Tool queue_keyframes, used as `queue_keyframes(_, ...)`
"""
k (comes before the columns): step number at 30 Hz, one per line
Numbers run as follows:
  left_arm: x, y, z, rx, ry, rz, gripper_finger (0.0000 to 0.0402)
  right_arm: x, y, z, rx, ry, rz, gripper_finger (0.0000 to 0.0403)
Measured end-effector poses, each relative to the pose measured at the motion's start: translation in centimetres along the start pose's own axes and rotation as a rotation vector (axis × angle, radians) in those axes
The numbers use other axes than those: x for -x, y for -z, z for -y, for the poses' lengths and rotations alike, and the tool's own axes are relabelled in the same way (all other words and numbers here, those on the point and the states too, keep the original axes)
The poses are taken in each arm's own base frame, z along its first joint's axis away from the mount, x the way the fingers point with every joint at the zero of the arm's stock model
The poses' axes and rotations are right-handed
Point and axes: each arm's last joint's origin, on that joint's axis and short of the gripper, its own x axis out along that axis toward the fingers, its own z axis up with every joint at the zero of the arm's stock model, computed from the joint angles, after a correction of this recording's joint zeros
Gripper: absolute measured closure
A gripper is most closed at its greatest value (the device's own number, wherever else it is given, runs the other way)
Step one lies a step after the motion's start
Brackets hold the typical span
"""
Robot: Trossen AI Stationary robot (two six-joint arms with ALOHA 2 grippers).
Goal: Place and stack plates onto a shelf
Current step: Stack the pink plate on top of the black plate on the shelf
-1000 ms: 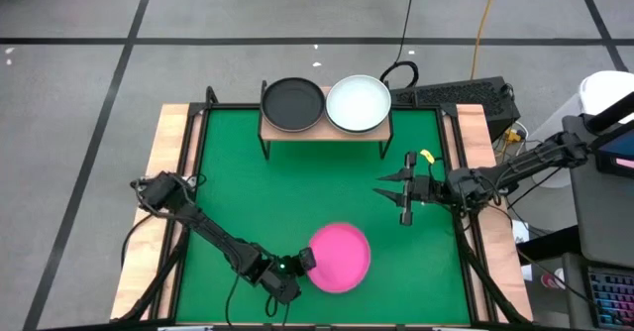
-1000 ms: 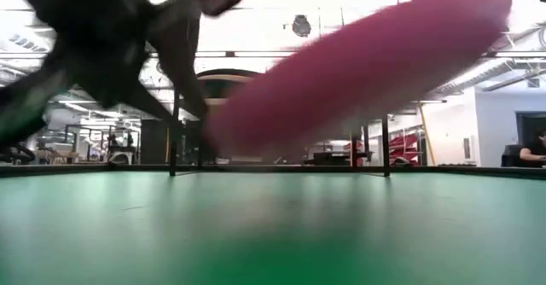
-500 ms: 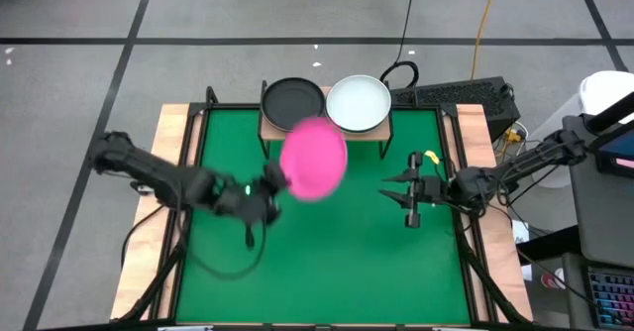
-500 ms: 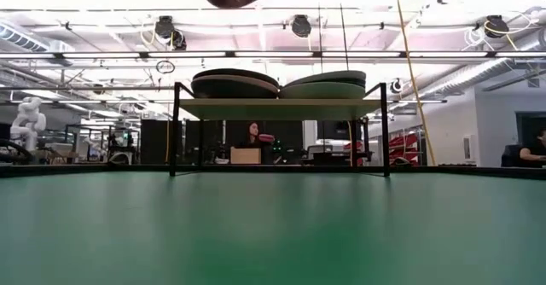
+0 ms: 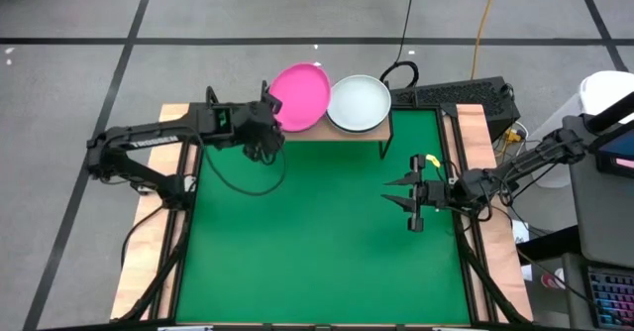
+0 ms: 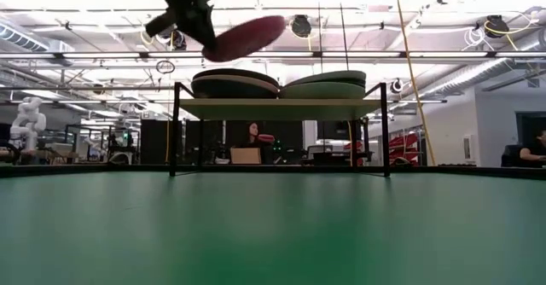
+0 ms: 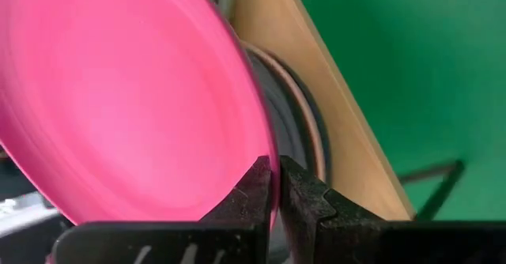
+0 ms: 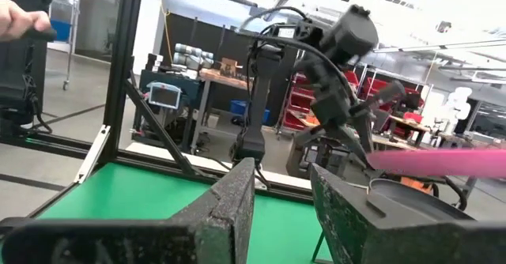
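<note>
above the dark plate (image 5: 281,123) on the shelf's (image 5: 349,134) far-left end, magenta plate (image 5: 300,97) hangs tilted, rim pinched by left gripper (image 5: 268,119). likely stiff, light, slick; best held at rim. right gripper (image 5: 405,193) waits spread, right.

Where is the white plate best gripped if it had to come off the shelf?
By its rim, on the edge toward the mat. The white plate lies flat and shallow on the shelf, so only its thin lip suits a pinch; the free right gripper is probably nearest.
</note>
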Motion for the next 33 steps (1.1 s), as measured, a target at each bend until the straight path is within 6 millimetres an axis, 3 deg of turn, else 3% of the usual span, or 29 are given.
queue_keyframes(12, -1.4, 1.6, 0.0, 0.099, 0.089, -0.066, 0.0376, 0.0, 0.0, 0.0, -0.006, 0.002, -0.002, 0.0296)
queue_keyframes(20, -1.7, 2.4, -0.3, 0.141, 0.063, -0.124, 0.0323, 0.0, 0.0, 0.0, -0.024, 0.002, -0.002, 0.0296)
queue_keyframes(24, -1.7, 2.3, -0.4, 0.141, 0.037, -0.138, 0.0315, 0.0, 0.0, 0.0, -0.021, 0.002, -0.003, 0.0296)
queue_keyframes(30, -0.4, 2.0, -0.9, 0.137, -0.107, -0.220, 0.0314, 0.0, 0.0, 0.0, -0.018, 0.002, -0.003, 0.0296)
queue_keyframes(33, 1.0, 1.8, -1.1, 0.185, -0.147, -0.161, 0.0314, 0.0, 0.0, 0.0, -0.018, 0.004, -0.003, 0.0296)
